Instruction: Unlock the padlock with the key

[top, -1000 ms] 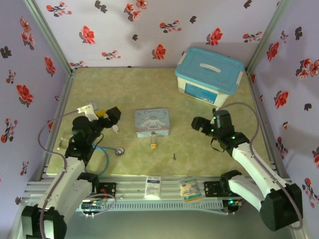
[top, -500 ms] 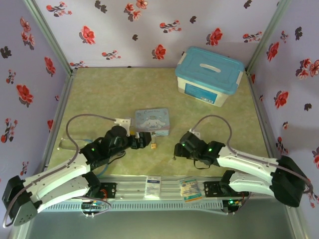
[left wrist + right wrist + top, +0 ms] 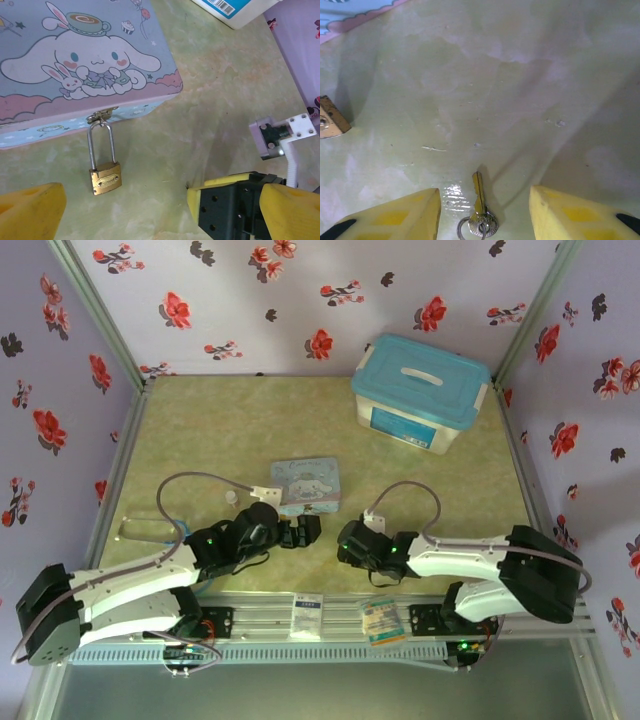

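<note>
Padlock (image 3: 105, 176) now between fingers (image 3: 30, 212); key (image 3: 480, 206) likewise.

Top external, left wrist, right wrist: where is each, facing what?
Top external: above, behind both arms, looking down on the table; both show.
Left wrist: on the left claw, looking down at the padlock hooked to the tin; yellow fingers show.
Right wrist: on the right claw, looking down at the key; yellow fingers show.
Shared: padlock in both wrist views.

Padlock (image 3: 332, 122) partly beyond left edge
</note>
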`<control>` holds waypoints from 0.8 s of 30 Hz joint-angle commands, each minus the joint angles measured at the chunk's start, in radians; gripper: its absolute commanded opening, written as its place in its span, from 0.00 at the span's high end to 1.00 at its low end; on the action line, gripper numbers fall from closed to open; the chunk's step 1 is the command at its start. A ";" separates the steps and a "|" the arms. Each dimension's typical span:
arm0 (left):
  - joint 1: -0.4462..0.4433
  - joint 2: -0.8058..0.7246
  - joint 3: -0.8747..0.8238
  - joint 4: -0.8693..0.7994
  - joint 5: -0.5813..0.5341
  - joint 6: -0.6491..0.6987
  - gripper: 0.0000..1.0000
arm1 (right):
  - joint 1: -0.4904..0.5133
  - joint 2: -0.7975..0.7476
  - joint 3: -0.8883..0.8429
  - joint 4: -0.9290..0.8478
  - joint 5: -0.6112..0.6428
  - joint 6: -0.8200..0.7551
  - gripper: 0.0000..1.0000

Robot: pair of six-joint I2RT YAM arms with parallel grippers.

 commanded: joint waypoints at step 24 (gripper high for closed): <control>-0.014 0.001 -0.045 0.090 -0.038 -0.049 0.00 | 0.166 0.181 0.162 -0.175 0.070 -0.021 0.63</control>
